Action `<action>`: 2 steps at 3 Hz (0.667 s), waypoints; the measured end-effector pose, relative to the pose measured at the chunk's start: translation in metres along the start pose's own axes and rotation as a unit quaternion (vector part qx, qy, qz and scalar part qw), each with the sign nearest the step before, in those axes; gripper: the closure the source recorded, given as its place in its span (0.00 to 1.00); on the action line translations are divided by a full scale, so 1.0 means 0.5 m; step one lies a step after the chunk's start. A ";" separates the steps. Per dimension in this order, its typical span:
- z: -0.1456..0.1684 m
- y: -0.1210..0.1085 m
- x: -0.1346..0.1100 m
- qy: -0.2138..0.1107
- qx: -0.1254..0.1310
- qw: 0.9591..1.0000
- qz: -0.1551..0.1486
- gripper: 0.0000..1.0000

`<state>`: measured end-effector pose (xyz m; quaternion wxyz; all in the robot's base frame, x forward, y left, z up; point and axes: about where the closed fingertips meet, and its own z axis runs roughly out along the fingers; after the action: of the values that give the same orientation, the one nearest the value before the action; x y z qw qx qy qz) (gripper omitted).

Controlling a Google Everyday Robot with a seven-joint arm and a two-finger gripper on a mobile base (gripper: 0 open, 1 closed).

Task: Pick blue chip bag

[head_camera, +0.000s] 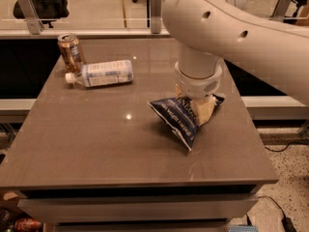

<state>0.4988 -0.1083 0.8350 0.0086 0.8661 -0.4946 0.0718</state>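
The blue chip bag (pixel 177 119) is a crinkly navy foil bag with white lettering. It lies on the brown table (pixel 96 144), right of the middle. My gripper (pixel 192 109) comes straight down from the big white arm (pixel 231 28) onto the bag's upper right part. Its cream fingers (pixel 203 111) are closed on the bag's top edge. The bag's lower corner still rests on the table and points toward the front edge.
A clear plastic bottle (pixel 101 73) with a pale label lies on its side at the back left. A brown can (pixel 70 50) stands behind it. A glass rail with metal posts (pixel 154 4) runs behind the table. Floor cables (pixel 280 211) lie at the right.
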 end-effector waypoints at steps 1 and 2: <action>-0.006 0.000 0.001 0.000 0.000 1.000 0.000 1.00; -0.007 0.000 0.001 0.000 0.000 1.000 0.000 1.00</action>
<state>0.4989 -0.1082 0.8384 0.0084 0.8661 -0.4946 0.0718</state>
